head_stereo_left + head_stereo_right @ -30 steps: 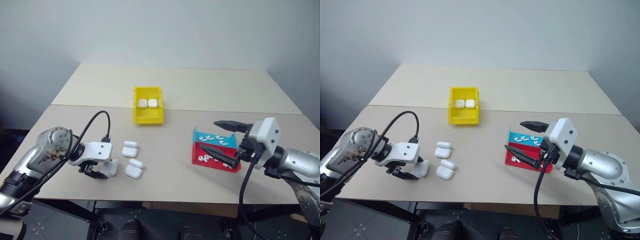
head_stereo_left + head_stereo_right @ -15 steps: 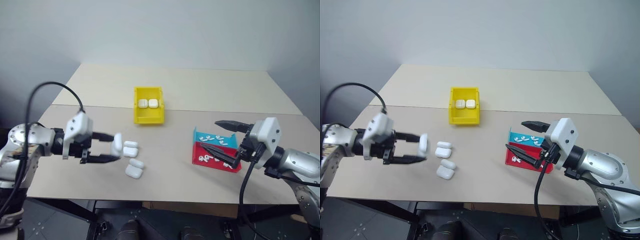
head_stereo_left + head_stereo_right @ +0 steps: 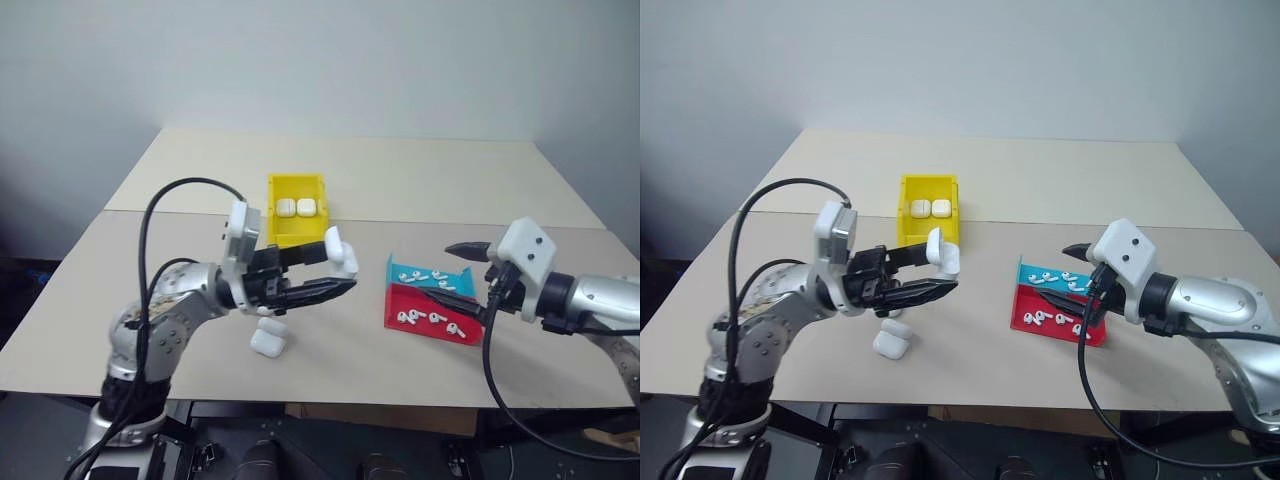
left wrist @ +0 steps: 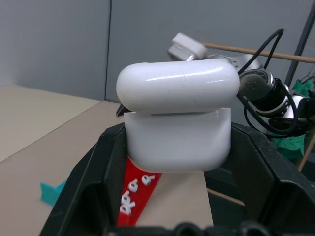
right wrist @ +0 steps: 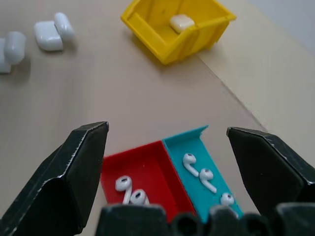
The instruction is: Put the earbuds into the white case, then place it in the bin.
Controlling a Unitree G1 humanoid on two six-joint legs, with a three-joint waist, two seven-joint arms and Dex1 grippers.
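Note:
My left gripper [image 3: 340,266] is shut on the white case [image 3: 340,248], held in the air just in front of the yellow bin [image 3: 272,212]. Up close, the case [image 4: 177,118] sits between the black fingers with its lid wide open. Two closed cases [image 3: 296,207] lie in the bin. The earbuds [image 3: 428,320] lie in the red tray [image 3: 400,300] and the teal tray [image 3: 397,271] at the right. My right gripper [image 3: 442,272] hangs open over those trays, nothing between its fingers [image 5: 74,177]; earbuds [image 5: 197,169] lie below it.
Loose white cases [image 3: 268,343] lie on the table below my left arm, and also show as cases [image 5: 49,37] from the right wrist. The table [image 3: 400,180] stretches wide behind the bin. A seam crosses it behind the trays.
My left gripper lifted the case off the front left of the table and swung it up and right towards the middle, turning to point right. The right gripper tilted slightly over the trays.

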